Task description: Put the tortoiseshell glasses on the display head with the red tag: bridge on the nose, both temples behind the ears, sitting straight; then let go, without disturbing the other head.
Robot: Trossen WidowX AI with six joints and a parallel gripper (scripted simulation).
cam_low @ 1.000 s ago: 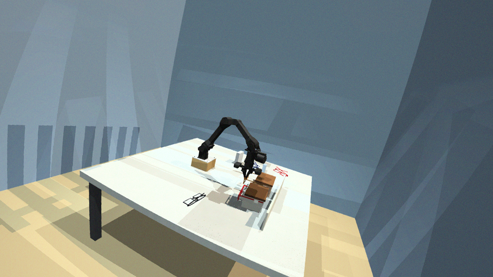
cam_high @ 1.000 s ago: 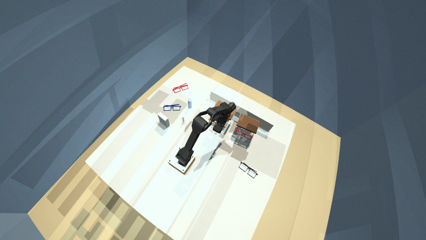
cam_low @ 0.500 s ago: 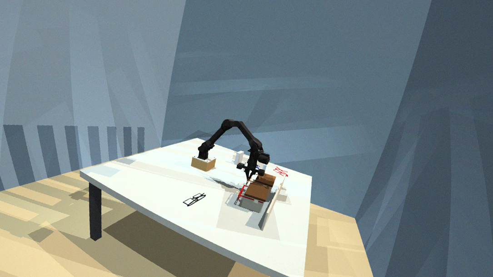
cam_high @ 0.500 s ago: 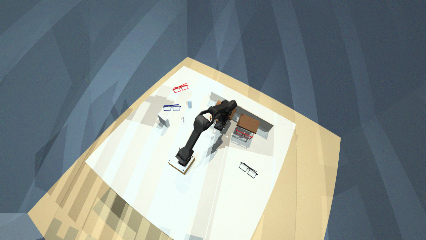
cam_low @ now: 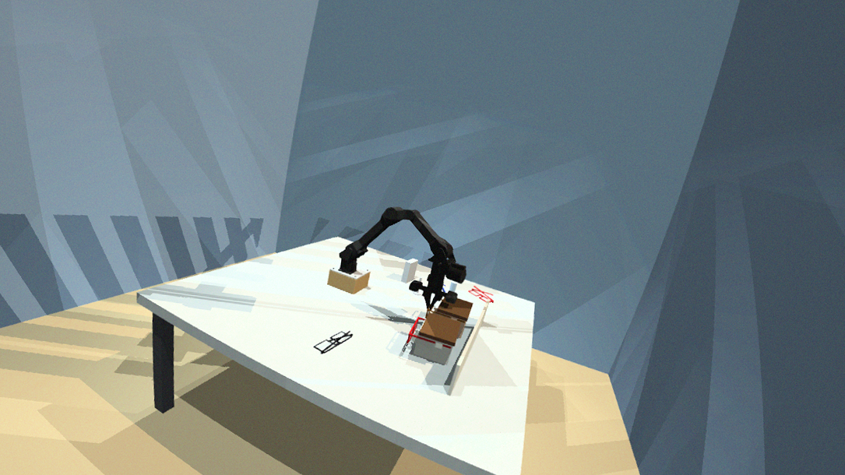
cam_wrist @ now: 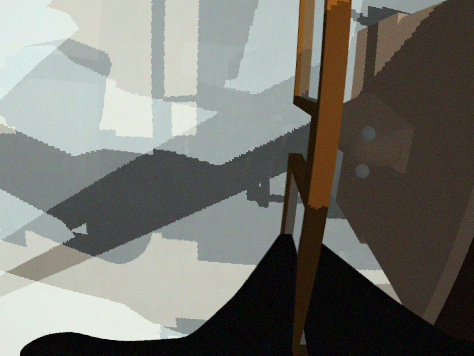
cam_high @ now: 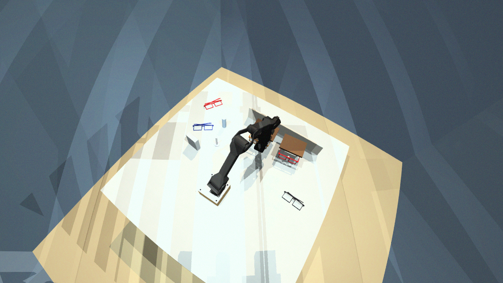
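Observation:
My gripper (cam_low: 430, 309) (cam_wrist: 293, 246) is shut on the tortoiseshell glasses (cam_wrist: 331, 100), at the front frame. The frame runs up the wrist view, with two round nose pads (cam_wrist: 368, 134) beside the bridge. The pads are close in front of the nose of a brown head (cam_wrist: 425, 120); I cannot tell if they touch. This head's brown top (cam_high: 275, 135) (cam_low: 459, 307) is partly hidden by the arm in the top view. The temples and their ends are hidden. The other head (cam_high: 292, 144) (cam_low: 443, 328) wears red glasses (cam_high: 288, 157) (cam_low: 410, 331). No red tag is discernible.
A low upright panel (cam_high: 314, 149) (cam_low: 468, 351) stands behind both heads. Black glasses (cam_high: 292, 200) (cam_low: 333, 341) lie toward the near side in the exterior view. Blue glasses (cam_high: 202, 126), red glasses (cam_high: 213, 103), a blue-grey cylinder (cam_high: 224, 123) and a grey block (cam_high: 193, 141) are on the other side.

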